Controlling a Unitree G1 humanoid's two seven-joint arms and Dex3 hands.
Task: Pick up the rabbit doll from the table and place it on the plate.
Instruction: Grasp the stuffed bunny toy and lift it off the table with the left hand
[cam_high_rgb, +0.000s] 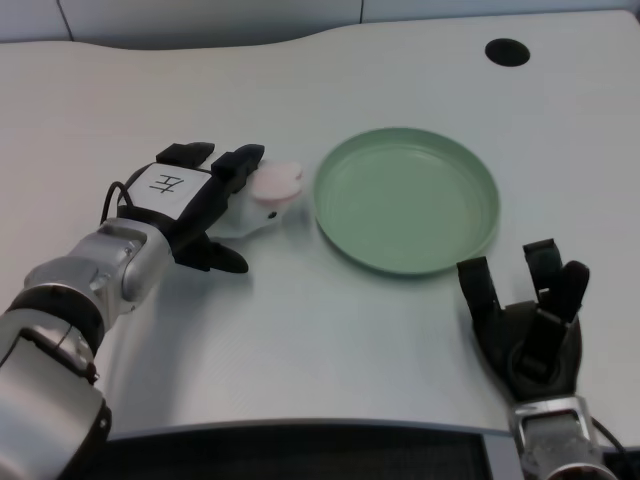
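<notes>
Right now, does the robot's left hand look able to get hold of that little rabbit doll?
Probably yes. The left hand is right up against the rabbit doll, fingers over its near side, and nothing lies between them. Whether it actually grips the doll yet cannot be told.

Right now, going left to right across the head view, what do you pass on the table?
Left hand → rabbit doll, right against its fingers → green plate → right hand. The dark round hole in the table sits farther back, above the plate's right side.
</notes>
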